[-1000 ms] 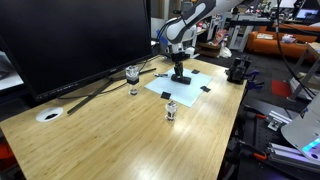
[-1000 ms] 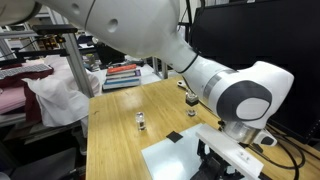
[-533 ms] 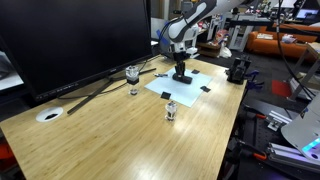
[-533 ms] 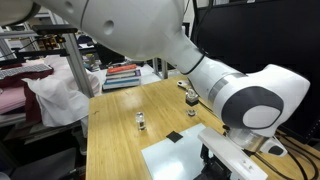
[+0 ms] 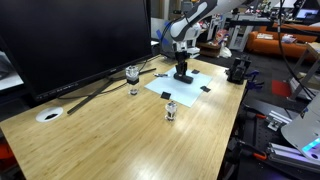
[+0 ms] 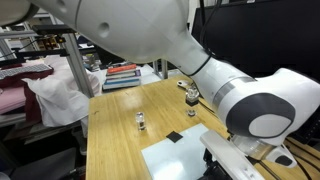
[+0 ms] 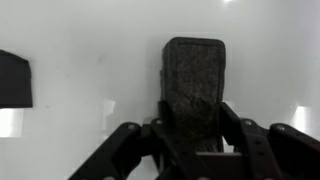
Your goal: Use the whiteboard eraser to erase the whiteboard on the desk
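Gripper: gripper [image 7: 194, 128] narrow, jaws clamped on the sides of the whiteboard eraser [image 7: 195, 72]; lower centre of the wrist view.
Eraser: dark oblong block, long axis pointing up the frame, over the whiteboard [image 7: 90, 55]; in an exterior view it sits right of centre, upper half [image 5: 182, 76].
Whiteboard: pale sheet flat on the desk [image 5: 110, 135]; black corner patch [image 7: 13, 80] at the left edge.
Contact eraser/sheet: cannot tell for sure.
Other: two small glass items [image 5: 132, 73] [image 5: 171, 110] on the wood, off the sheet; monitor [image 5: 70, 40] upper left.
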Tool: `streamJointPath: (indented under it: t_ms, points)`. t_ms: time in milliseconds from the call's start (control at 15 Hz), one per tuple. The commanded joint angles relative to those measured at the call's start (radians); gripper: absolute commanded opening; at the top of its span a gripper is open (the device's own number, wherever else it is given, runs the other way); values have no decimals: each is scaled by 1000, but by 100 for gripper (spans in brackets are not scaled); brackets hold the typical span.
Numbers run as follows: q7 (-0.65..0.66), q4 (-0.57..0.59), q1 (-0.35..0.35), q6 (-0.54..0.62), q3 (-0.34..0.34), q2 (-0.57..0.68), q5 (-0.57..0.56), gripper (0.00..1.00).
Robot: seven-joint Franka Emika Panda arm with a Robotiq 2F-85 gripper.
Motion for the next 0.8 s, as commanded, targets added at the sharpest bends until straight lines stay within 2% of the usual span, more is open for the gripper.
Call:
streamJointPath:
  t_ms: [0, 267, 733]
  points:
    - [25, -4, -6, -11, -5, -4, 27, 26]
    - [17, 6, 5, -14, 5, 1, 22, 26]
    - [-21, 32, 104, -37, 64, 37, -7, 26]
